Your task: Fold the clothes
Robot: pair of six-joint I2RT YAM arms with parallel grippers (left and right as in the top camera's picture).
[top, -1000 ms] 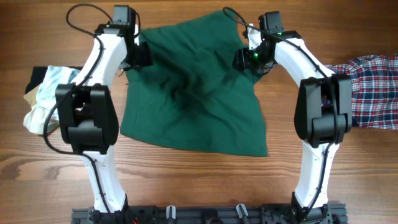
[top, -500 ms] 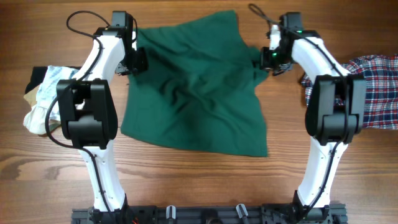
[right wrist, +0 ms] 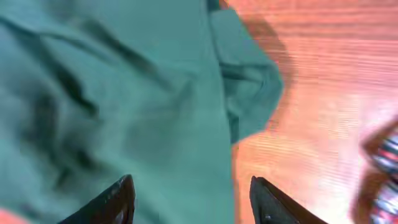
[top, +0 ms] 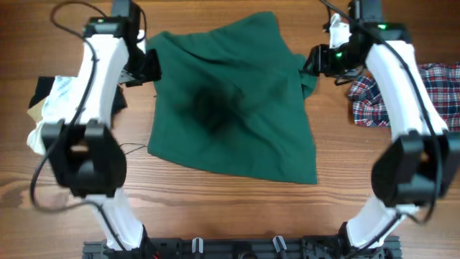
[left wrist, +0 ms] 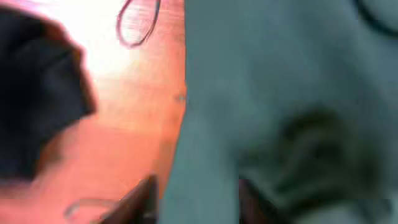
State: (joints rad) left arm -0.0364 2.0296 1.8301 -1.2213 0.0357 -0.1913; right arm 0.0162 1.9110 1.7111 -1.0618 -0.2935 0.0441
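The dark green square cloth (top: 230, 108) lies spread on the wooden table (top: 230, 208), with bare wood nearer than its near hem. The left gripper (left wrist: 196, 199), jaws parted, straddles the cloth's left edge. The right gripper (right wrist: 196, 199), spread wide and holding nothing, hovers over the folded right corner. Outward of the left gripper lie pale crumpled clothes (top: 43, 119); outward of the right, a red plaid shirt (top: 366, 104).

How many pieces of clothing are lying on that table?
3: a green garment in the middle, a plaid shirt at the right, a pale bundle at the left; dark cloth beside it may be another.
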